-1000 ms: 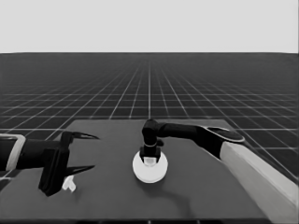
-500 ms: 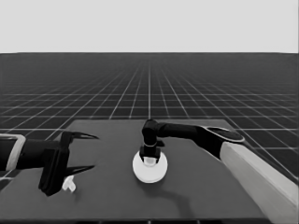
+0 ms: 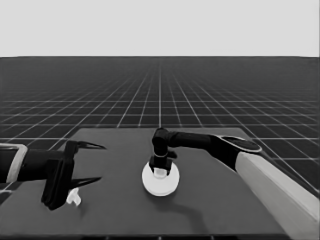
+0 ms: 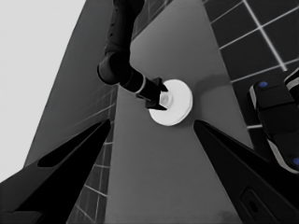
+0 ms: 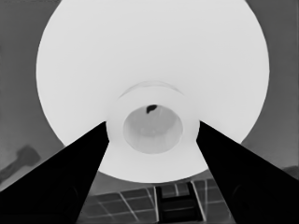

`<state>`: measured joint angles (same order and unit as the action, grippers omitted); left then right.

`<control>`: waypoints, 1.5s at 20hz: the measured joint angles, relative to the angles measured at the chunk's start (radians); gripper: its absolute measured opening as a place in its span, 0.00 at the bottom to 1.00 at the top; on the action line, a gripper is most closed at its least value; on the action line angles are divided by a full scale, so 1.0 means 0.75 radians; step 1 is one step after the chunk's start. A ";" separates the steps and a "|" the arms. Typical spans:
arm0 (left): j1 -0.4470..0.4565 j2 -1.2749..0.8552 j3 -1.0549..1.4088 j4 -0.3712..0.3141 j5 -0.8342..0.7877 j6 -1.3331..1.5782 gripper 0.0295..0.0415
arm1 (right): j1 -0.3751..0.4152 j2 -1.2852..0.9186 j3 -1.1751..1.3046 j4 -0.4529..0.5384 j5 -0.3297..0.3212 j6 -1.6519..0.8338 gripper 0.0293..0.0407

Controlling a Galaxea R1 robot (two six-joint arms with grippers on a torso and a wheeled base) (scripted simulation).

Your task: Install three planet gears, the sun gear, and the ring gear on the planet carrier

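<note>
One white disc, the larger round part [image 3: 161, 186], lies at the middle of the table. Its raised middle with a small hole [image 5: 153, 128] faces up. My right gripper [image 3: 160, 169] stands straight over it, its two fingers [image 5: 84, 168] closed against the sides of that raised middle. The left wrist view shows the same hold from afar, with the right gripper [image 4: 159, 98] on the disc [image 4: 180, 100]. The smaller round part and the gears are hidden. My left gripper [image 3: 102, 163] waits open over the table's left end.
A thin white piece [image 3: 74, 197] lies on the table under the left gripper's fingers, not held. Dark machinery with blue lights [image 4: 275, 112] stands past the table's edge in the left wrist view. The right arm's pale forearm [image 3: 280, 190] crosses the table's right side.
</note>
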<state>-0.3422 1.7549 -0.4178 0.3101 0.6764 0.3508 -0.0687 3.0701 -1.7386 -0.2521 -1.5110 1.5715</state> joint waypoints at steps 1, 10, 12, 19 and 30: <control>0.000 0.000 0.000 0.000 0.000 0.000 0.75 | -0.002 -0.001 -0.001 0.000 0.000 0.012 0.49; 0.000 0.000 0.000 0.000 0.000 0.000 0.75 | -0.016 -0.002 -0.003 0.000 -0.001 0.117 0.49; 0.000 0.000 0.000 0.000 0.000 0.000 0.75 | -0.017 -0.002 -0.003 0.000 -0.001 0.140 0.49; 0.000 0.000 0.000 0.000 0.000 0.000 0.75 | -0.018 -0.003 -0.003 0.000 -0.001 0.221 0.49; 0.000 0.000 0.000 0.000 0.000 0.000 0.75 | -0.019 -0.003 -0.003 0.000 -0.001 0.349 0.49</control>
<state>-0.3422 1.7549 -0.4178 0.3101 0.6764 0.3508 -0.0826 3.0680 -1.7409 -0.2521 -1.5118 1.8335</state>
